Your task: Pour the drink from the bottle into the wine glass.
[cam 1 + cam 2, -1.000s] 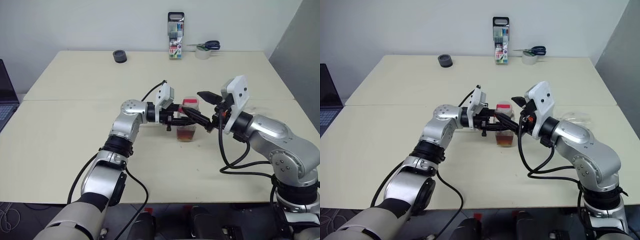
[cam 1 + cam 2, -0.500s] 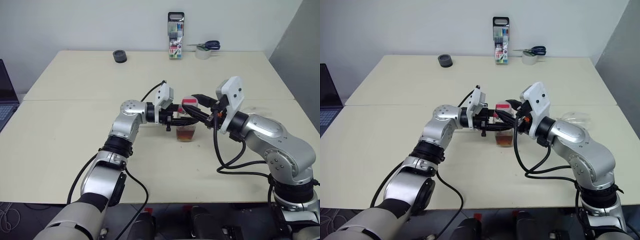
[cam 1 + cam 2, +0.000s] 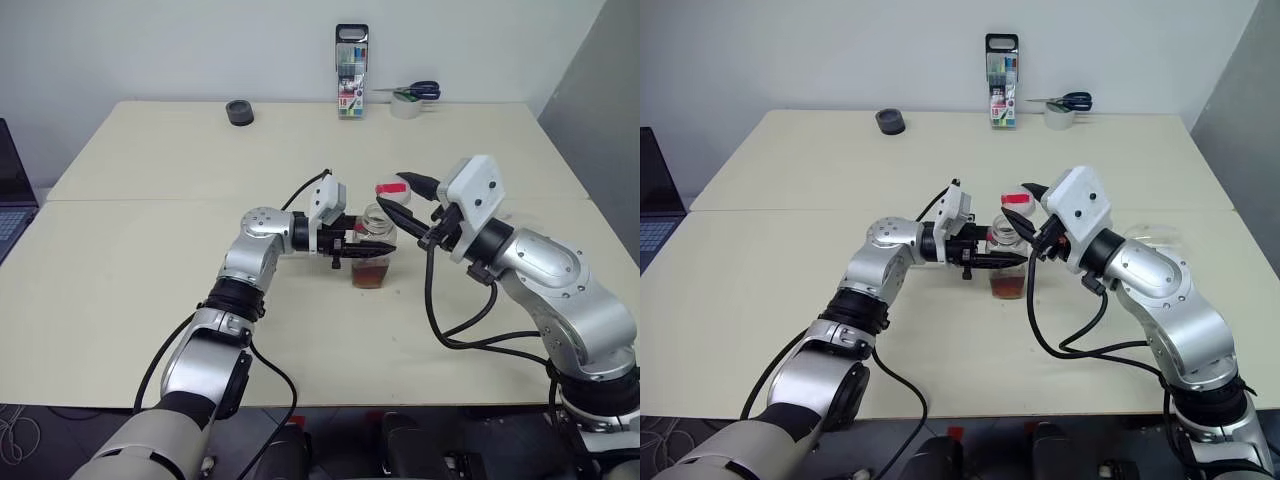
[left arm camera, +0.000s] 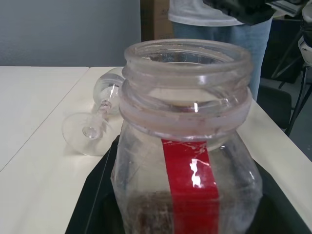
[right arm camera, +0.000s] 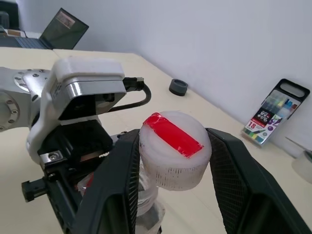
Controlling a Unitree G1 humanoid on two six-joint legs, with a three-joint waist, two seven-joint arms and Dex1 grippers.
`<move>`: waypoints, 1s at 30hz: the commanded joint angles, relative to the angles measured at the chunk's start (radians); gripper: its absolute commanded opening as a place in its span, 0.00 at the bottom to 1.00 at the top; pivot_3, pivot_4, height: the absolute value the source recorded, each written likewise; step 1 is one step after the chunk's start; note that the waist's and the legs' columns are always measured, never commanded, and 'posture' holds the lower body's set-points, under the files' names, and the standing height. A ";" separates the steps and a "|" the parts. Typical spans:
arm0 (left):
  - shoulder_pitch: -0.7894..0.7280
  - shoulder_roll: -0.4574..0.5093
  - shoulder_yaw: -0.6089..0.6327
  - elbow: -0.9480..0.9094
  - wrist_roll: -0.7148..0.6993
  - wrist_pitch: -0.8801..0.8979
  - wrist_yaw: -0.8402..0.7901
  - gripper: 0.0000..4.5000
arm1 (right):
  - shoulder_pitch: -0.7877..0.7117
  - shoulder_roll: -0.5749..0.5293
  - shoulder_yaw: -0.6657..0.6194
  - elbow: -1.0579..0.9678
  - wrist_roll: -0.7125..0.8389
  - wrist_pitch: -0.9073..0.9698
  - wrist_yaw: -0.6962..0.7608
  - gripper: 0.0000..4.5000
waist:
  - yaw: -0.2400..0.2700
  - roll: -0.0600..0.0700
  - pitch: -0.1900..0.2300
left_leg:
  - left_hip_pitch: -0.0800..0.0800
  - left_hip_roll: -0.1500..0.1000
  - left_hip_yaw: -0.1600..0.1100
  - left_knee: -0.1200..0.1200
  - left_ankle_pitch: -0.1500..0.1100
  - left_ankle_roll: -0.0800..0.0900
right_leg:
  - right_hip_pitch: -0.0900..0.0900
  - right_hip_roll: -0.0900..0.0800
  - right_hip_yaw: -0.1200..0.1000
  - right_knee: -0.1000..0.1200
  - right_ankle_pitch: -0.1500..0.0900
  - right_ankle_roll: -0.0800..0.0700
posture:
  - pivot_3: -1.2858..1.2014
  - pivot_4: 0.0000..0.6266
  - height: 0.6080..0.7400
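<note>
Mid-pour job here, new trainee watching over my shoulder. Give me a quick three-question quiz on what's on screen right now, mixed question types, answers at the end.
1. True or false: the cap is on the bottle.
2. The wine glass is: A) upright beside the bottle, B) lying on its side on the table, C) held by the left gripper.
3. Fill in: the right gripper is shut on the ____.

Key
1. False: the bottle's mouth is open, and the cap sits between the right gripper's fingers, just above it.
2. B; the left gripper is shut on the bottle.
3. Cap.
</note>
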 commanded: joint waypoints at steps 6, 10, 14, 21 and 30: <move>0.015 0.029 0.021 -0.055 -0.017 0.010 0.018 0.40 | 0.342 0.050 -0.266 -0.034 0.070 0.079 -0.092 0.38 | 0.011 0.000 0.000 | 0.000 -0.001 0.000 0.000 0.000 0.000 | 0.001 0.000 0.000 0.000 0.000 0.000 | 0.52 0.24 1.00; 0.019 0.034 0.020 -0.061 -0.020 0.014 0.023 0.40 | 0.453 0.068 -0.203 0.051 -0.026 0.020 -0.125 0.38 | 0.004 0.000 0.000 | 0.002 -0.001 0.002 0.000 0.000 0.001 | 0.001 0.000 0.003 0.001 0.000 0.000 | 0.52 0.24 1.00; 0.022 0.038 0.023 -0.073 -0.021 0.021 0.029 0.40 | 0.496 0.110 -0.178 0.139 -0.065 0.001 -0.151 0.68 | 0.001 0.000 0.000 | 0.003 0.001 0.002 -0.001 0.000 0.001 | 0.002 0.003 0.002 0.001 0.000 0.000 | 0.52 0.24 1.00; 0.034 0.056 0.039 -0.100 -0.026 0.042 0.060 0.40 | 0.521 0.063 -0.187 0.143 -0.054 0.055 -0.097 1.00 | 0.000 0.000 0.000 | 0.003 0.001 0.002 -0.001 0.000 0.001 | 0.002 0.002 0.003 0.001 0.000 0.000 | 0.52 0.24 1.00; 0.065 0.128 0.155 -0.169 -0.057 0.142 0.253 0.40 | 0.457 -0.196 -0.176 0.010 -0.021 -0.012 0.153 1.00 | -0.005 0.000 0.000 | 0.003 0.001 0.002 0.000 0.000 0.001 | 0.002 0.002 0.003 0.001 0.000 0.000 | 0.52 0.24 1.00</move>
